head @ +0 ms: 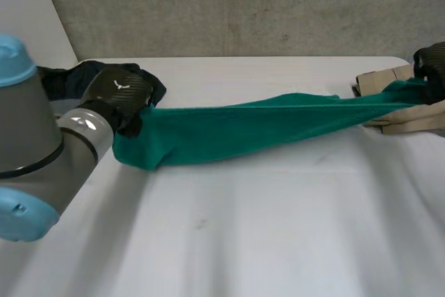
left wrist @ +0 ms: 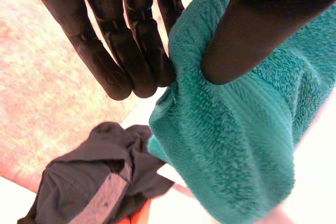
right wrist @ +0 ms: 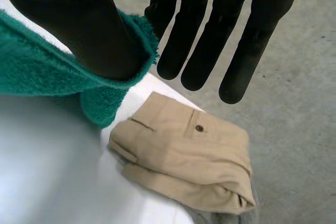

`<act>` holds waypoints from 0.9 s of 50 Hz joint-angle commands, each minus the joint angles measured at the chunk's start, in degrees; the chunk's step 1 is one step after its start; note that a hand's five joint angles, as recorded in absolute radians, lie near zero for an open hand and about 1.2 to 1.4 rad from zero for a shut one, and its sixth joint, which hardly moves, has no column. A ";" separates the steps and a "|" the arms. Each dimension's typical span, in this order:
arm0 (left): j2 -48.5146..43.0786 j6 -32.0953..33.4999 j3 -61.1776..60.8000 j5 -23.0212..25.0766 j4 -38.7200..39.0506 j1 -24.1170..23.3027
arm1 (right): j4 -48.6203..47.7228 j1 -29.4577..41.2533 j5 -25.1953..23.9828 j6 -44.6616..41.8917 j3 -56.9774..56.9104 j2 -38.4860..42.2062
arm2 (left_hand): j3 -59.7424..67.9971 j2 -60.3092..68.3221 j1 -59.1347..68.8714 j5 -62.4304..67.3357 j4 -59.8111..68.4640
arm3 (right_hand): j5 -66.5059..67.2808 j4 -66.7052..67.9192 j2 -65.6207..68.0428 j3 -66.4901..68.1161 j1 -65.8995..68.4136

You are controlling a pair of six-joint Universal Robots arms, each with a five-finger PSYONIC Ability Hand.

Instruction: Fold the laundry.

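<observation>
Over the table (head: pixel 243 234), the towel (head: pixel 264 126) stretches between both hands. The left hand (head: pixel 122 92) pinches one end between thumb and fingers. The right hand (head: pixel 432 60) clamps the other end under its thumb, fingers straight. A dark cloth (left wrist: pixel 100 182) lies near the left hand, and folded trousers (right wrist: pixel 184 161) lie by the right.

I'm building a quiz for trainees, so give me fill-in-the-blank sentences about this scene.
The left robot hand and right robot hand stretch a ____ towel between them.
The tan trousers by the right robot hand are already ____.
The dark garment lies by the ____ robot hand.
Missing: green; folded; left.
</observation>
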 commanded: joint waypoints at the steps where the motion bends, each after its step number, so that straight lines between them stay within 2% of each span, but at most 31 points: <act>1: -4.79 -0.61 -3.07 1.85 0.59 1.47 | 10.34 -0.34 -2.08 -10.34 -1.48 3.68 | 12.05 11.58 40.37 12.13 11.37 | 12.05 11.26 12.38 11.71 15.02; 3: -8.40 -0.43 -1.84 2.02 -0.29 1.65 | 12.11 0.54 -1.99 -15.44 -1.65 5.53 | 12.05 11.58 40.37 12.13 11.37 | 12.05 11.26 12.38 11.71 15.02; 6: -13.04 -0.08 1.48 1.67 -0.56 1.56 | 11.94 2.90 -1.38 -18.17 -2.88 8.77 | 12.05 11.58 40.37 12.13 11.37 | 12.05 11.26 12.38 11.71 15.02; 12: -19.56 -0.08 14.40 1.41 3.57 1.65 | 7.20 5.02 0.29 -12.74 -11.74 16.24 | 12.05 11.58 40.37 12.13 11.37 | 12.05 11.26 12.38 11.71 15.02; 16: -21.59 -0.78 26.97 1.23 11.55 1.73 | -1.05 5.81 3.28 -4.57 -22.29 19.94 | 12.05 11.58 40.37 12.13 11.37 | 12.05 11.26 12.38 11.71 15.02; 17: -21.77 -1.39 31.25 0.80 16.62 2.26 | -6.12 5.90 5.20 -0.64 -25.88 20.12 | 12.05 11.58 40.37 12.13 11.37 | 12.05 11.26 12.38 11.71 15.02; 21: -20.36 -5.25 36.83 -1.13 31.32 3.58 | -20.64 5.55 9.69 8.53 -28.64 18.81 | 12.05 11.58 40.37 12.13 11.37 | 12.05 11.26 12.38 11.71 15.02; 24: -18.87 -9.90 36.75 -2.98 39.32 4.37 | -31.08 5.20 10.84 12.66 -27.41 16.18 | 12.05 11.58 40.37 12.13 11.37 | 12.05 11.26 12.38 11.71 15.02; 26: -18.43 -11.68 36.05 -3.42 40.05 4.55 | -33.50 5.29 10.49 12.41 -25.92 15.38 | 12.05 11.58 40.37 12.13 11.37 | 12.05 11.26 12.38 11.71 15.02; 33: -17.55 -12.74 25.86 -1.06 34.87 5.51 | -31.40 4.94 6.98 11.97 -18.45 13.53 | 12.05 11.58 40.37 12.13 11.37 | 12.05 11.26 12.38 11.71 15.02; 38: -20.00 -13.09 16.03 2.54 32.94 4.81 | -26.22 5.20 3.21 12.14 -10.82 13.36 | 12.05 11.58 40.37 12.13 11.37 | 12.05 11.26 12.38 11.71 15.02; 42: -22.81 -13.61 11.62 4.74 30.83 3.15 | -25.77 5.90 -0.48 12.84 -5.98 11.96 | -29.05 -29.53 -0.73 -28.98 -29.73 | 12.05 11.26 12.38 11.71 15.02; 45: -24.49 -14.23 11.70 5.54 29.60 1.74 | -26.91 6.60 -2.25 13.90 -5.00 10.72 | -34.84 -35.32 -6.52 -34.77 -35.52 | 12.05 11.26 12.38 11.71 15.02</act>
